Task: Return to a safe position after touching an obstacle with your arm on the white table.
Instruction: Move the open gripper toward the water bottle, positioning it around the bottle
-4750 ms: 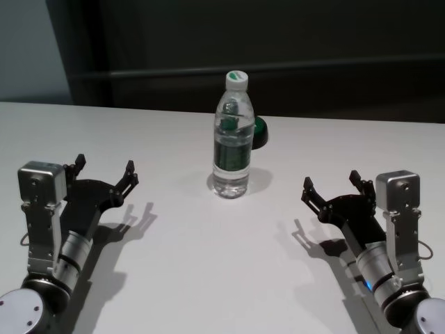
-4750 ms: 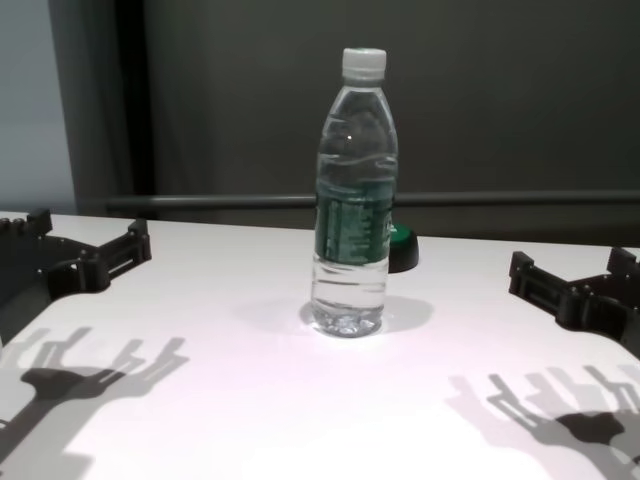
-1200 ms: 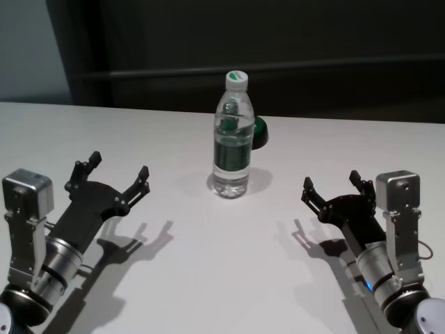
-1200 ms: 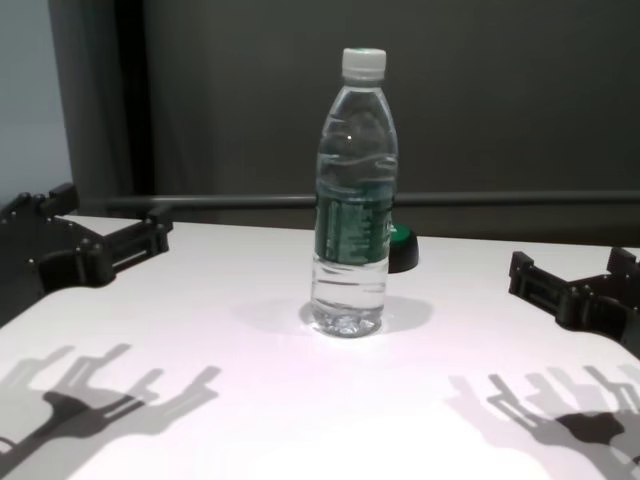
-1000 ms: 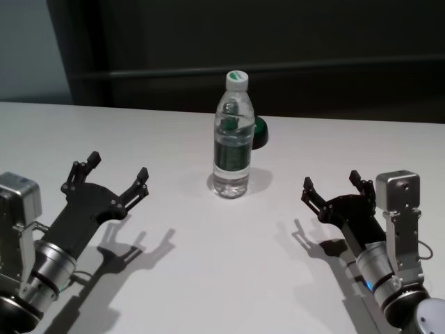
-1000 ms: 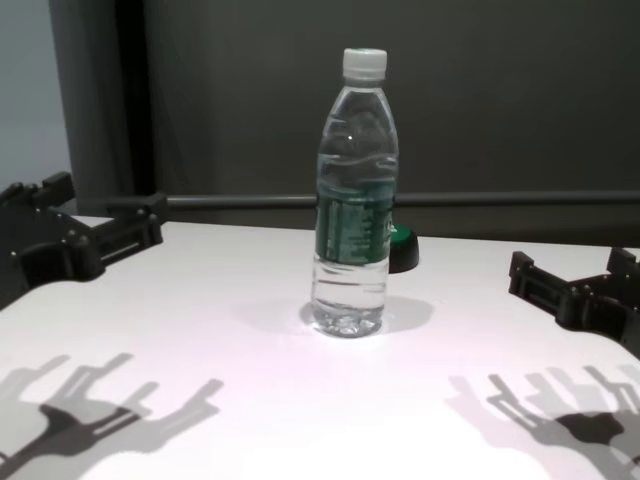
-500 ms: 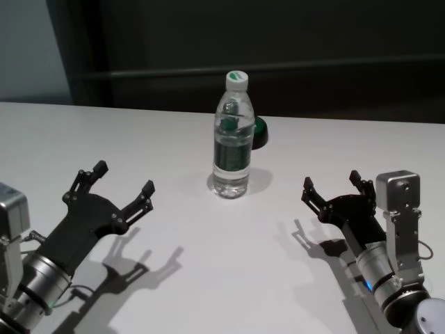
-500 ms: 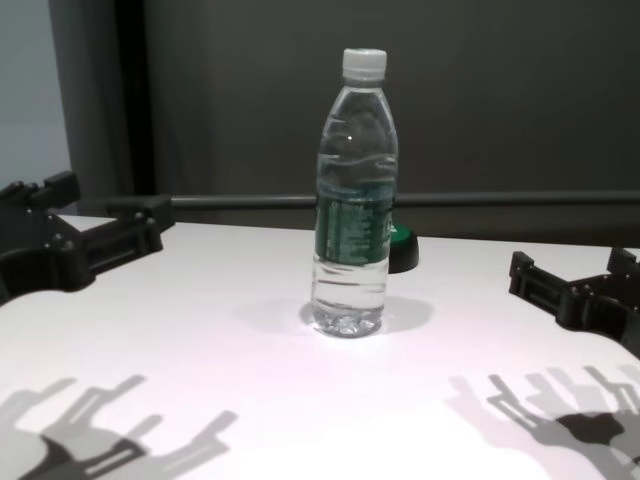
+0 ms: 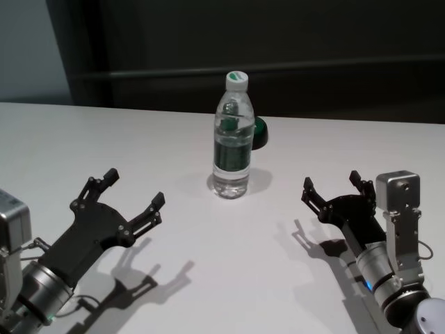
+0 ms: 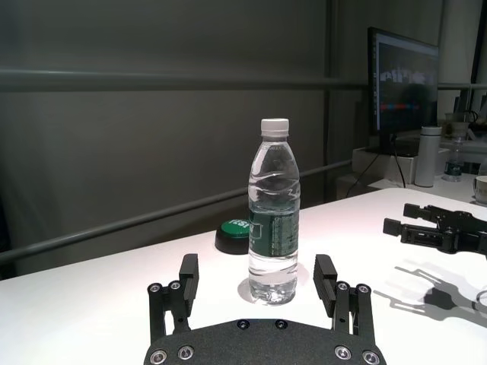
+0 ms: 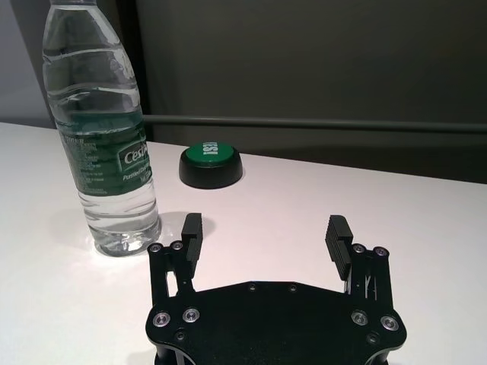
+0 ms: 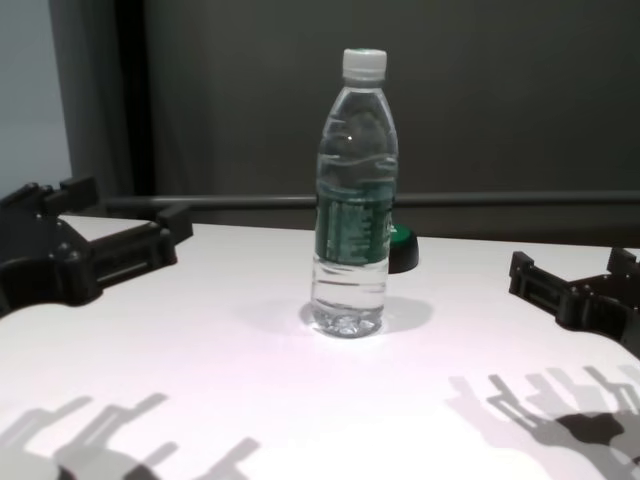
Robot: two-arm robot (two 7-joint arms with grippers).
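Note:
The obstacle, a clear water bottle (image 9: 232, 136) (image 12: 353, 195) with a white cap and green label, stands upright in the middle of the white table (image 9: 208, 264). My left gripper (image 9: 133, 190) (image 12: 112, 215) hovers open above the table, left of and nearer than the bottle, apart from it. Its wrist view frames the bottle (image 10: 273, 213) between the open fingers (image 10: 188, 277). Near the table's right side, low over the surface, my right gripper (image 9: 332, 184) (image 12: 570, 270) is open and empty; the bottle (image 11: 103, 129) shows off to one side in its wrist view.
A black puck with a green top (image 9: 258, 132) (image 11: 211, 161) sits just behind and right of the bottle. A dark rail and wall run behind the table's far edge. A monitor (image 10: 403, 84) and cups stand on another table beyond.
My left arm has lifted off the table and swung back toward me and rightward, its shadow dropping away beneath it. The right arm and the bottle have stayed put.

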